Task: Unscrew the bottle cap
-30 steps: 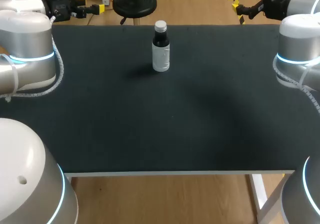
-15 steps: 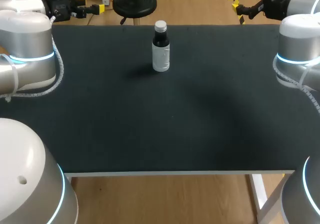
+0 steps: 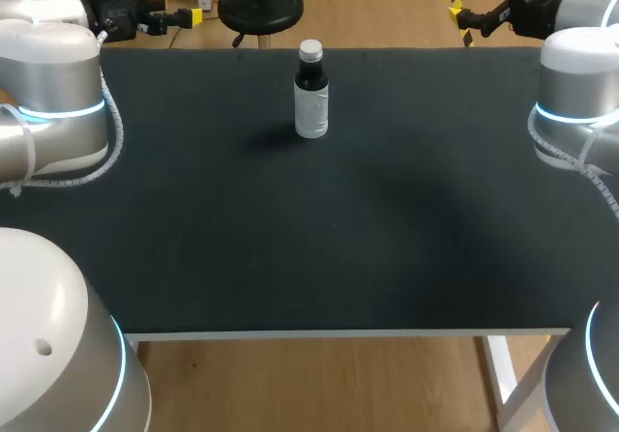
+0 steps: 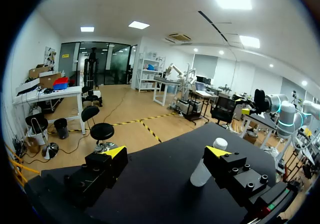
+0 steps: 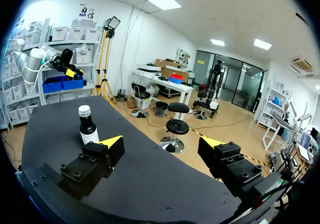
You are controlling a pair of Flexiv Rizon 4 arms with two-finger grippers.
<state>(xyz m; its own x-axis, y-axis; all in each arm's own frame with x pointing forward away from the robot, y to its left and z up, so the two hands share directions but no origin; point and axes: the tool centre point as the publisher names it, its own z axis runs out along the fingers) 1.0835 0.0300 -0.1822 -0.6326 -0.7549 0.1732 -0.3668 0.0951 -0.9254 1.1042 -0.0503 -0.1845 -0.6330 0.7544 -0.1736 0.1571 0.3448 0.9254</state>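
A small bottle (image 3: pixel 311 99) with dark contents, a white label and a white cap (image 3: pixel 310 49) stands upright near the far edge of the black table (image 3: pixel 338 229). My left gripper (image 3: pixel 172 16) hovers at the table's far left corner, open and holding nothing. The right gripper (image 3: pixel 476 12) hangs open at the far right corner, also holding nothing. In the left wrist view the bottle (image 4: pixel 201 172) is ahead of my left gripper (image 4: pixel 166 154), partly hidden behind one finger. In the right wrist view the bottle (image 5: pixel 88 129) stands ahead of one finger of the right gripper (image 5: pixel 162 144), not between the two.
The grey bodies of my left arm (image 3: pixel 53 94) and right arm (image 3: pixel 580 94) overhang the table's two sides. The table's white front edge (image 3: pixel 338 334) runs across the near side.
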